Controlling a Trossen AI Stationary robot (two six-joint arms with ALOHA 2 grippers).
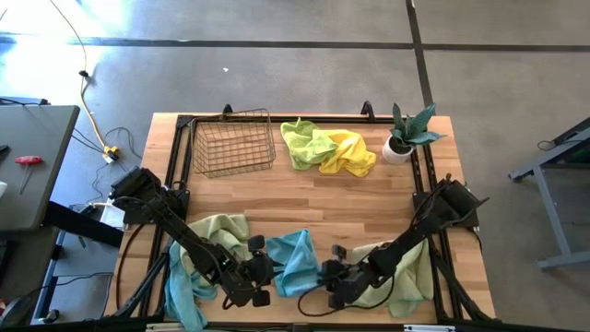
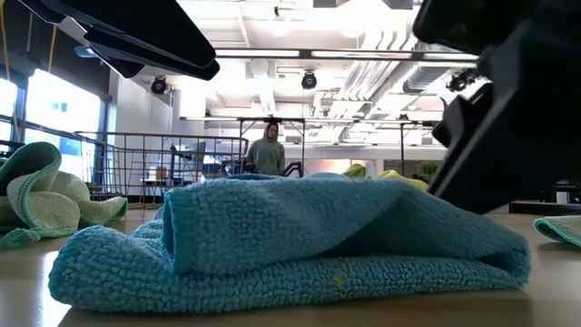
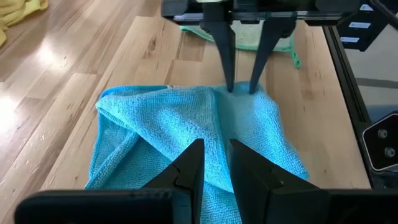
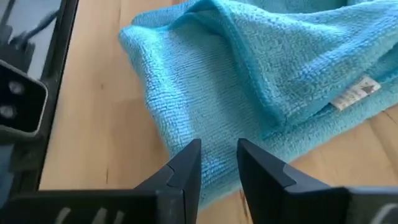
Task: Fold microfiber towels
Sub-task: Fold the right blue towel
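A light blue towel (image 1: 297, 261) lies crumpled on the wooden table near its front edge, with folds raised along its middle (image 2: 290, 241). My left gripper (image 3: 214, 165) comes at it from the table's left and is nearly shut above it. My right gripper (image 4: 219, 158) comes from the table's right, its fingers a little apart, with their tips at the towel's right edge (image 3: 239, 93). A pale green towel (image 1: 217, 235) lies under my left arm and another (image 1: 396, 272) under my right arm. A lime towel (image 1: 302, 143) and a yellow one (image 1: 350, 152) lie heaped at the far side. My left gripper hovers above the left side of the blue towel with nothing between its two fingers, slanting down from the table's left. The towel lies slack on the table. My right gripper's fingertips (image 3: 230, 84) stand on the towel's right edge (image 4: 217, 140), slanting down from the table's right. Cloth shows between the fingers; they have not closed on it yet.
A wire basket (image 1: 233, 143) stands at the far left and a potted plant (image 1: 406, 134) at the far right corner. A black frame (image 1: 426, 184) runs along the table's edges. A person (image 2: 268, 150) stands far off in the room.
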